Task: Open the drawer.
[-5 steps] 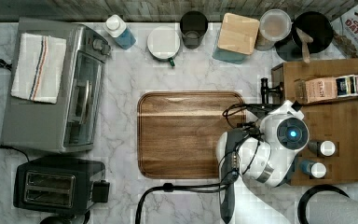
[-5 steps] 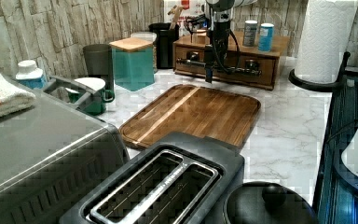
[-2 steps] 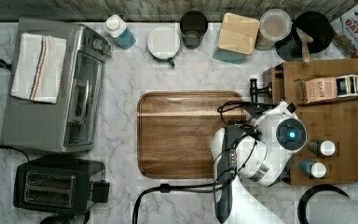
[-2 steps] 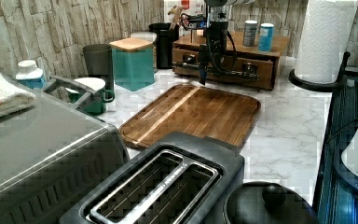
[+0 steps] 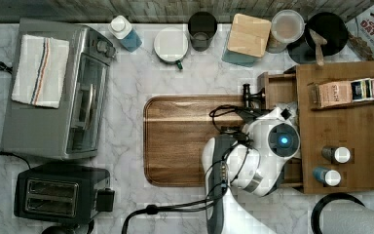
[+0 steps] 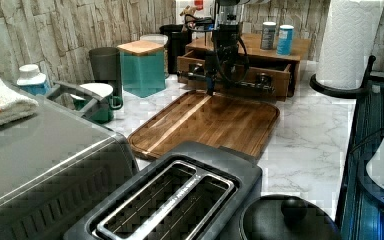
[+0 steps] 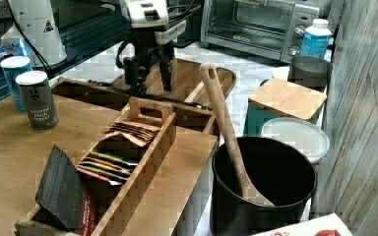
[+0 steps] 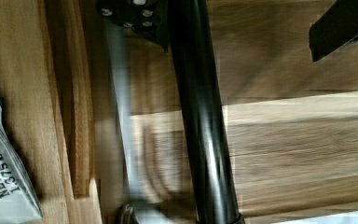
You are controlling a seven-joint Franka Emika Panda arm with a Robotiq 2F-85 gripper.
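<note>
1. At the top view's left: oven (image 5: 53, 92) with a striped towel (image 5: 39, 70) on top, and a toaster (image 5: 53, 195) below it in the picture.
2. Middle of the top view: dark board (image 5: 185, 141) flat on the marble counter (image 5: 126, 83).
3. Just to the top view's right of the board: drawer (image 5: 275, 90), partly pulled out of the wooden box (image 5: 350, 131), inside open to view.
4. Black bar handle (image 6: 240, 86) on the drawer front, running across it close by the board's edge.
5. Gripper (image 7: 150, 88) pointing down at the handle with fingers (image 7: 133, 73) spread apart, one on each side of the bar. Not clamped on it.
6. In the wrist view: bar (image 8: 200, 116) running across the wood, close up.
7. On the box top: tea caddy (image 5: 343, 92) and two shakers (image 5: 338, 155).
8. At the top view's far right: black pot (image 5: 333, 24) with a wooden spoon (image 7: 226, 123), and a paper towel roll (image 5: 360, 219).
</note>
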